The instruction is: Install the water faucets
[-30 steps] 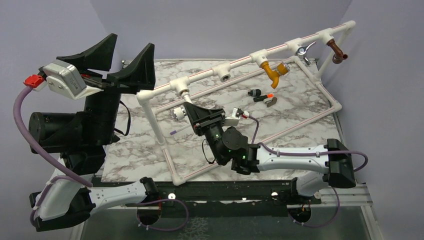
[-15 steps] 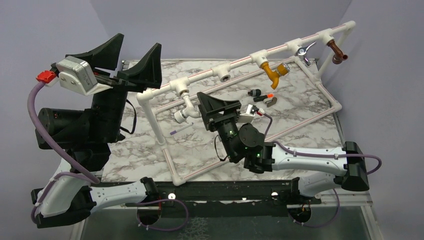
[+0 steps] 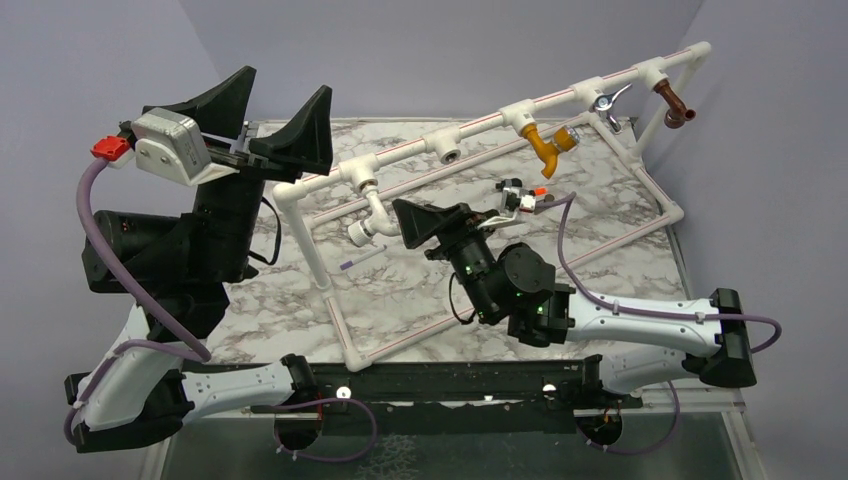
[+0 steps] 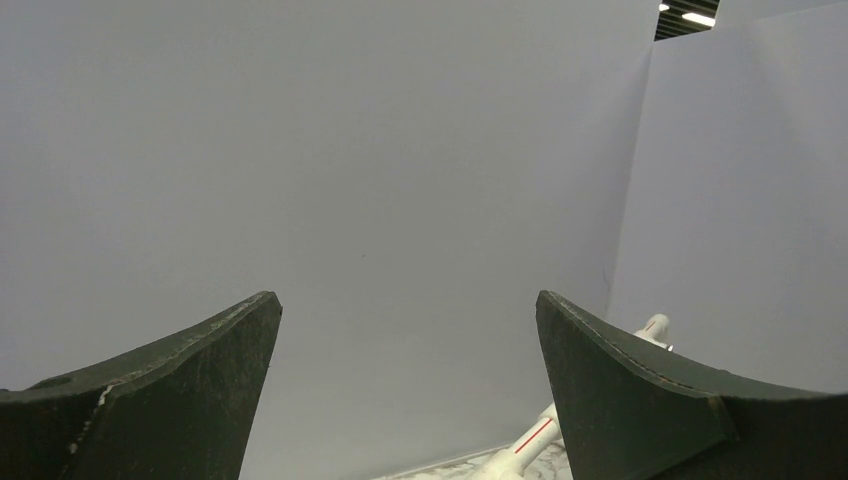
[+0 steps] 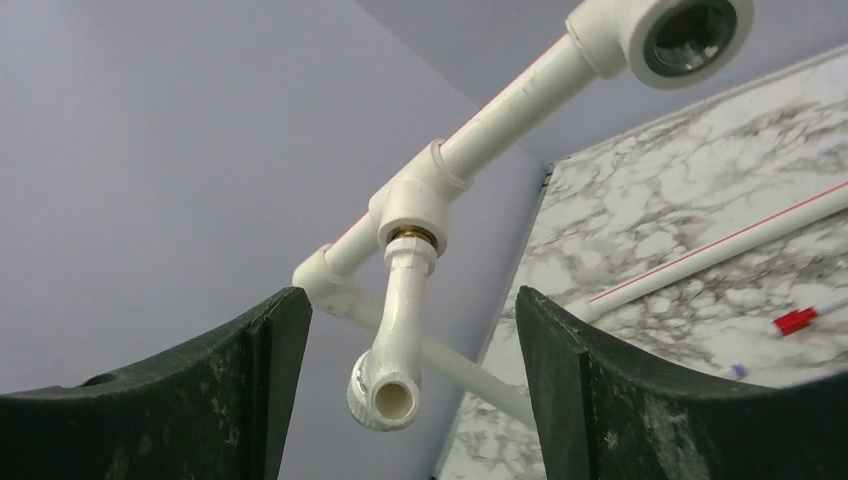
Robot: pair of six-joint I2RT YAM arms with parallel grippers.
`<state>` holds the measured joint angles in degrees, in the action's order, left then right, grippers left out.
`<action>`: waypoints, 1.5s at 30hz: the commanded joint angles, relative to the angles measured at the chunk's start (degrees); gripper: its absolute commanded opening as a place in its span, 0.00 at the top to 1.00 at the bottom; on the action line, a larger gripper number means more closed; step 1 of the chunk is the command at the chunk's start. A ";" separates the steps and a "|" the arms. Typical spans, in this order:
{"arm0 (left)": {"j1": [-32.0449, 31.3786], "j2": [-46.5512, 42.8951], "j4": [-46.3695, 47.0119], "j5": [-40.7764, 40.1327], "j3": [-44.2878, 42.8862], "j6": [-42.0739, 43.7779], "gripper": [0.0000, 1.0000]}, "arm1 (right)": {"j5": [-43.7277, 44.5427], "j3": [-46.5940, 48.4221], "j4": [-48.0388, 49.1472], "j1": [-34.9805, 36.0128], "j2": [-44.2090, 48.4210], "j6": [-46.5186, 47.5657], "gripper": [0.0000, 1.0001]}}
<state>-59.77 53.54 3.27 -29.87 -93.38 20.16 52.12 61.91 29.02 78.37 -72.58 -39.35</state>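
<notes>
A white faucet [image 3: 372, 222] hangs screwed into the leftmost tee [image 3: 360, 178] of the white pipe frame. My right gripper [image 3: 415, 222] stands open just right of it and touches nothing. In the right wrist view the white faucet [image 5: 400, 340] hangs beyond my right gripper [image 5: 410, 300], free of both fingers. Mustard-yellow [image 3: 545, 145], chrome-levered [image 3: 603, 100] and brown [image 3: 672, 103] faucets sit in tees further right. A black-and-orange faucet [image 3: 522, 190] lies on the table. My left gripper [image 3: 270, 110] is raised at the far left, open and empty [image 4: 405, 305].
One tee socket [image 3: 450, 152] between the white and yellow faucets is empty, seen too as an open socket [image 5: 690, 30]. The pipe frame's lower rails [image 3: 330, 290] cross the marble table. A small purple-tipped stick [image 3: 358, 262] lies inside the frame. Purple walls close the back and sides.
My right gripper opened, let go of the white faucet and drew back to the right; the faucet stays hanging from its tee. The left arm drifted slightly right.
</notes>
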 commanded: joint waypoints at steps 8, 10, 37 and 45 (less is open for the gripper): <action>-0.74 0.16 0.11 -2.01 -1.22 1.81 0.01 | -20.12 3.59 -8.66 -0.01 3.67 51.04 0.21; -0.79 0.03 0.07 -1.98 -1.10 1.81 0.01 | -23.92 4.41 -11.28 0.07 4.05 58.57 0.21; -1.97 -1.65 0.45 -2.38 -1.01 2.08 0.01 | -31.52 6.30 -23.08 0.47 -2.73 142.84 0.18; -2.46 -0.78 0.37 -2.88 -1.22 2.81 0.01 | -29.36 4.63 -16.91 0.56 -6.26 148.73 0.21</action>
<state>-61.65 52.23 3.31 -31.42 -93.38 21.93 19.68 67.26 9.15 78.50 -77.38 97.89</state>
